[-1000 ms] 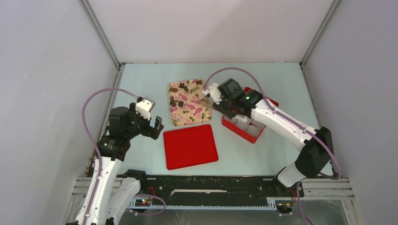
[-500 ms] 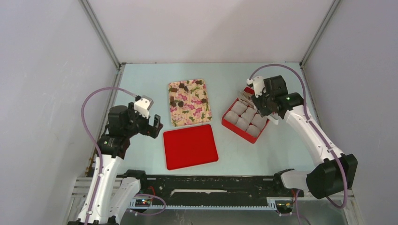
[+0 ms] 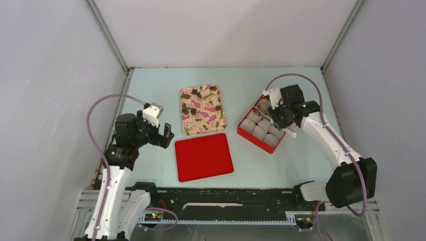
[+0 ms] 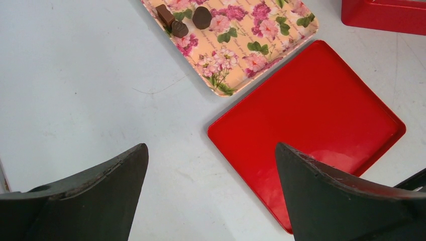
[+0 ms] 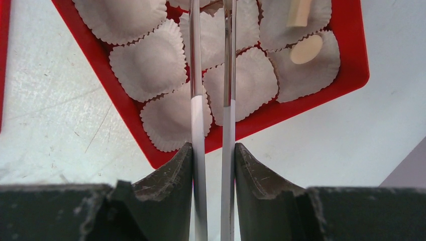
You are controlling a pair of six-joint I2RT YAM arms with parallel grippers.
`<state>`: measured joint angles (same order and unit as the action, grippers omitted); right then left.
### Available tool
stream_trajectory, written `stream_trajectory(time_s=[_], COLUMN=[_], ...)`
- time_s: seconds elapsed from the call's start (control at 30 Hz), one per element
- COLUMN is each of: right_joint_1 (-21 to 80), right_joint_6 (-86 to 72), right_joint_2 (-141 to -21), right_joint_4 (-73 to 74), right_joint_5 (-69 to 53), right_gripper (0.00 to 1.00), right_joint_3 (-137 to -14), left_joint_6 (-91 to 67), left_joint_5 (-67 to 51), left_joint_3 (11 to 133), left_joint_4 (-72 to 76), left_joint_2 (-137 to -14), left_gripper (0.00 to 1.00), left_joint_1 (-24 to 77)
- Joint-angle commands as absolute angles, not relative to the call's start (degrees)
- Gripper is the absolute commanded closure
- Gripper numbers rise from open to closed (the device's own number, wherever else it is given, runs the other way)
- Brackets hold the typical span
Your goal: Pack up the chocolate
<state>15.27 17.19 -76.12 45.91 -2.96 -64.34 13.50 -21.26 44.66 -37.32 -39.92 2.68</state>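
Left wrist view: the floral tray carries fine script among its printed roses, too small to read, and no brand or label shows anywhere else. Three dark pieces of chocolate lie at that tray's far end. They are well apart from the left gripper, whose jaws stand wide over the table and the near corner of the red lid, holding nothing.

In the right wrist view, the right gripper is closed narrowly on a pair of tweezers. Their two thin arms reach out over the white paper cups in the red box. Two pale tan pieces sit in cups at the box's right side, just to the right of the tweezer arms and not touching them. The tweezer tips run off the top edge, so whether they grip a piece cannot be told.
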Motion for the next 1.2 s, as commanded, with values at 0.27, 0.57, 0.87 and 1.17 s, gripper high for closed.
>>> stream_trajectory(time_s=[0.27, 0.57, 0.87, 1.17], right_joint_1=[14.85, 14.89, 14.95, 18.36], right_joint_6=[17.75, 17.17, 15.84, 16.82], right_joint_2=[-78.54, -78.06, -74.57, -64.42], right_joint_4=[40.17, 40.26, 40.78, 38.69], right_joint_5=[-2.12, -1.72, -2.18, -1.38], right_gripper=[0.75, 0.63, 0.60, 0.67], right_joint_3=[-62.68, -62.73, -62.75, -62.73], left_joint_6=[12.41, 12.37, 12.30, 12.21], left_joint_5=[-22.67, -22.94, -23.28, -23.70], left_joint_3=[43.20, 42.75, 42.27, 41.84], left_joint_4=[-35.22, -35.01, -34.78, -34.53], left_joint_2=[-38.87, -38.41, -37.98, -37.40], left_gripper=[0.00, 0.00, 0.00, 0.00], left_joint_1=[1.77, 1.41, 1.33, 1.32])
